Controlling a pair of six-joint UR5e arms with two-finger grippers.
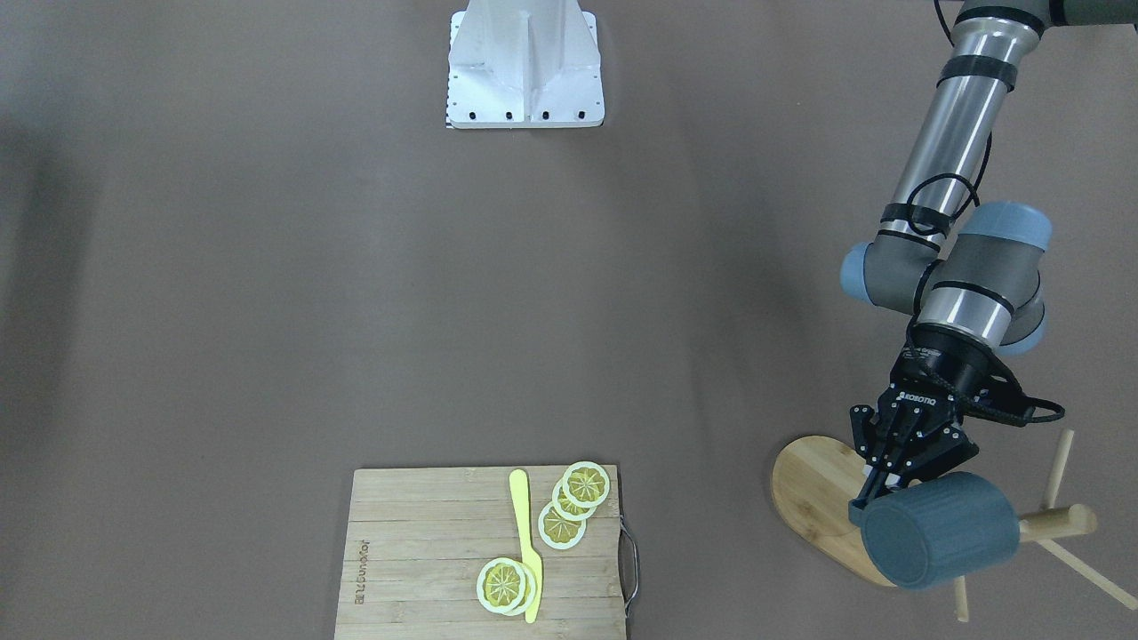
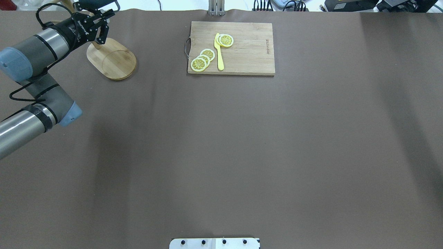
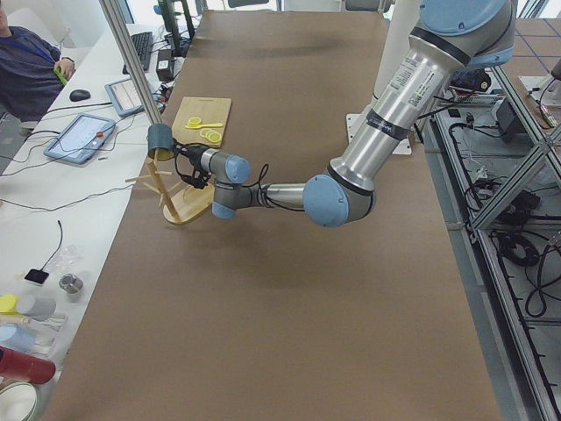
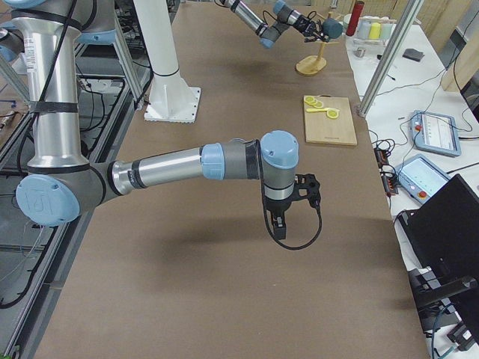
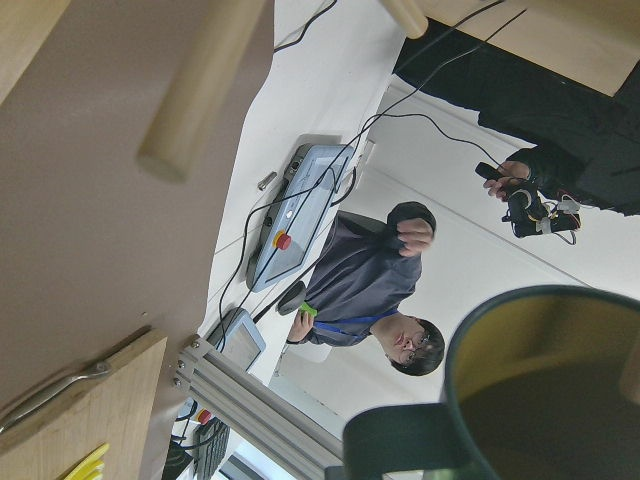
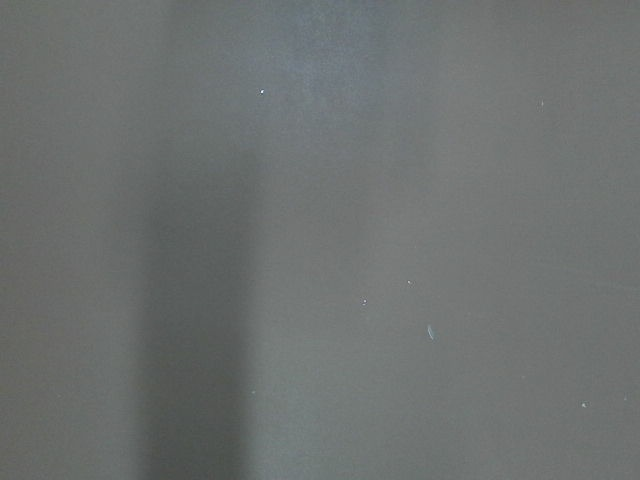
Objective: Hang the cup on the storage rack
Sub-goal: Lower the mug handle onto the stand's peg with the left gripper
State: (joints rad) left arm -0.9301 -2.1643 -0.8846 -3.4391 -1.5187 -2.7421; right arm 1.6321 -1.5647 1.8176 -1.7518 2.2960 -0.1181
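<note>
Front-facing view: at the lower right, the left gripper [image 1: 876, 492] was pinched narrow on the handle of the cup [image 1: 944, 544]. The cup lay on its side in the air above the storage rack [image 1: 811, 498], whose post emerged from behind it. Whether the handle had caught anything was hidden. A cutting board [image 1: 427, 569] with lemon slices [image 1: 587, 484] and a yellow knife [image 1: 527, 542] sat at bottom centre.

Overhead view: the claw was at the upper left over the rack's oval base, and the top edge hid most of the cup.

Left side view: the cup hung at peg height, left of centre. A person [image 3: 31, 66] sat at the upper left.

Right side view: the right gripper [image 4: 303, 191] hung mid-frame over the table [image 4: 224, 292]. I could not tell whether it was wide or narrow.

Left wrist view: the cup's yellowish mouth filled the lower right. A peg [image 5: 200, 90] crossed the upper left, well apart from it.

Right wrist view: only tabletop.

The likely risks were letting go before the handle sat on a peg, which would drop the cup onto the base, or nudging the post and tipping the light rack.
</note>
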